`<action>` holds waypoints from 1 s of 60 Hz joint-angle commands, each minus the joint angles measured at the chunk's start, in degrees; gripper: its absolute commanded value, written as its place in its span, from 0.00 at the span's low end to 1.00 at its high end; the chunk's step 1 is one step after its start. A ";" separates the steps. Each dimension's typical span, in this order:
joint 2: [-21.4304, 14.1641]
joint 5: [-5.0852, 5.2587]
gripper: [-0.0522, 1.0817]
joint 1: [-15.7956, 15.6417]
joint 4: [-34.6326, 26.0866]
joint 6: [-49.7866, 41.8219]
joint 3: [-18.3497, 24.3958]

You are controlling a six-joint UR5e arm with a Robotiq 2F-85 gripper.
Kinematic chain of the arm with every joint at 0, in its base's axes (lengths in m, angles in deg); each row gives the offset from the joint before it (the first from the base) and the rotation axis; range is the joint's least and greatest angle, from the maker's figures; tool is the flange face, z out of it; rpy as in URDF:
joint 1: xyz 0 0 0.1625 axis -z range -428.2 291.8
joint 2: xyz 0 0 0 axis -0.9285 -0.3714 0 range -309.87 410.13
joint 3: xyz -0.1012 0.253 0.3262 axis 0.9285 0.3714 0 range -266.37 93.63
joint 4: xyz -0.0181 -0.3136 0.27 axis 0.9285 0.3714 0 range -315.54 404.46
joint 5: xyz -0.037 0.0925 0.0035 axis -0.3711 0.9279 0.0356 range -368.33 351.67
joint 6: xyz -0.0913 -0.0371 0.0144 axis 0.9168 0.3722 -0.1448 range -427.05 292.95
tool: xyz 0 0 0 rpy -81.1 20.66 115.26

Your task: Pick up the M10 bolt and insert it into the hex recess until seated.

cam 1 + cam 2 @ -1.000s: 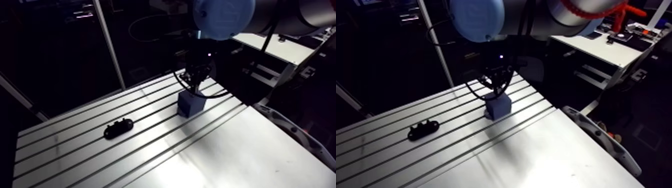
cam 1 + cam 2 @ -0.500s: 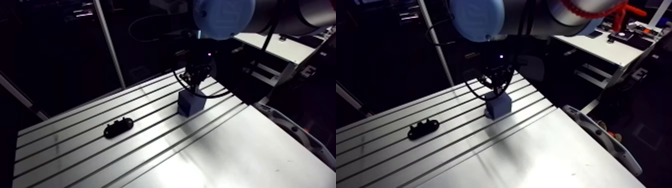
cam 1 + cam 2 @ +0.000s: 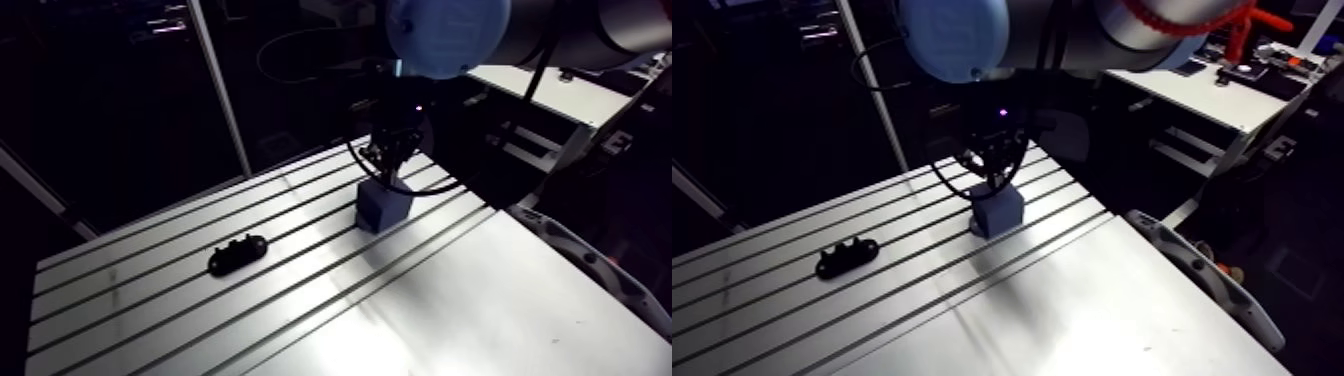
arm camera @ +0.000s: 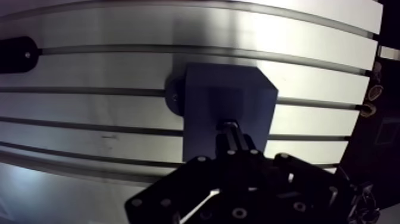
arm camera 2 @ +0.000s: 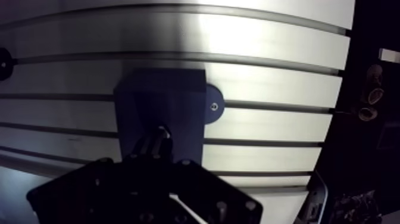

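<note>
Robotics lab: slotted aluminium table (image 3: 450, 300), robot arm's light-blue joint cap (image 3: 447, 35), blue fixture block (image 3: 383, 208).

bright glare on the table (image 3: 450, 300), darkness all around.

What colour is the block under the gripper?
The block is blue, and this shows best in the arm view.

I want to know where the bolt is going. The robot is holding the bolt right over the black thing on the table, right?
Not quite. The gripper holds the bolt right over the blue block, not the black piece, which lies well apart from it. The wrist view shows the bolt over the block, and the arm view shows both things.
</note>
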State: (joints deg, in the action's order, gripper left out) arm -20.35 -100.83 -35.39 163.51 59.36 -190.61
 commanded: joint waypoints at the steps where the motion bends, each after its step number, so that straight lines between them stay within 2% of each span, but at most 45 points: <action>1: 0.04 0.00 1.00 -0.02 0.00 0.03 -0.14; 60: 0.37 0.26 1.00 0.07 1.10 0.12 -0.40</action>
State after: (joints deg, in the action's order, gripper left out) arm -20.19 -100.59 -35.41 163.77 59.40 -190.93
